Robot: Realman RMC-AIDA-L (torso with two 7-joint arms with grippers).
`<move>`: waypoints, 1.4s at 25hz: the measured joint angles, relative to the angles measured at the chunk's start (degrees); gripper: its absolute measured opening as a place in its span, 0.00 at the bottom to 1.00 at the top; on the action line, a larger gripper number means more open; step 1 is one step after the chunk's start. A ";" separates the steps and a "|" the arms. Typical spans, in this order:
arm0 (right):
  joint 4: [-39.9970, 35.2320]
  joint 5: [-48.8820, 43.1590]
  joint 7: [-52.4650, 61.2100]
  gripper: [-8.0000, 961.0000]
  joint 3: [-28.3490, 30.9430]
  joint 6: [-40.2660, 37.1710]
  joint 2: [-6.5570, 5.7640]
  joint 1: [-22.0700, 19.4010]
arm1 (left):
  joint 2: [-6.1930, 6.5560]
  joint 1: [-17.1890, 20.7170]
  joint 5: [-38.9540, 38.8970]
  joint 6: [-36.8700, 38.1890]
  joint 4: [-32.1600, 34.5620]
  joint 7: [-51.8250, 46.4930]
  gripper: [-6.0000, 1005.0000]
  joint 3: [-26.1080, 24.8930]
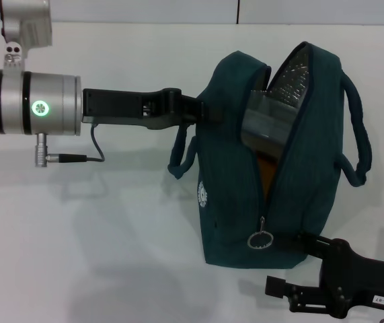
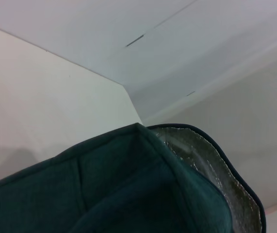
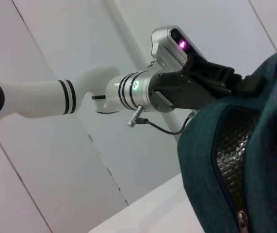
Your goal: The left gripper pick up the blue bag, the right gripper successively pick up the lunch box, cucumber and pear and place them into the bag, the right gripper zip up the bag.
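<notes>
The blue bag [image 1: 235, 168] stands upright in the middle of the head view, its zipper open from the top down to the silver ring pull [image 1: 259, 239]. My left gripper [image 1: 202, 108] is shut on the bag's upper left rim. The clear lunch box [image 1: 265, 121] shows inside the opening against the silver lining. Below it an orange patch of the pear [image 1: 267, 171] shows through the slit. The cucumber is hidden. My right gripper [image 1: 298, 240] is low at the bag's right side, just beside the ring pull. The bag also shows in the left wrist view [image 2: 128, 194] and the right wrist view [image 3: 211, 141].
The bag rests on a white table [image 1: 97, 229] with a white wall behind. The bag's right strap handle [image 1: 358, 134] hangs loose on its far side. The left arm's silver cuff [image 1: 37, 104] and cable reach in from the left.
</notes>
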 joint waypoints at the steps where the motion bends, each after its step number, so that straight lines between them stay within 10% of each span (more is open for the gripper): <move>1: 0.01 0.11 -0.03 0.91 -0.18 0.14 0.00 -0.01 | 0.00 -0.02 -0.02 0.01 -0.28 0.00 0.05 -0.01; 19: 0.53 4.03 -1.68 0.91 -1.60 1.51 -0.10 -1.07 | 0.16 0.28 -1.36 1.62 -0.72 -1.59 0.05 0.01; 35: -4.21 12.56 -1.27 0.90 -14.55 6.97 -0.12 -0.68 | 0.00 0.05 -1.67 1.76 -1.33 -1.34 0.05 0.07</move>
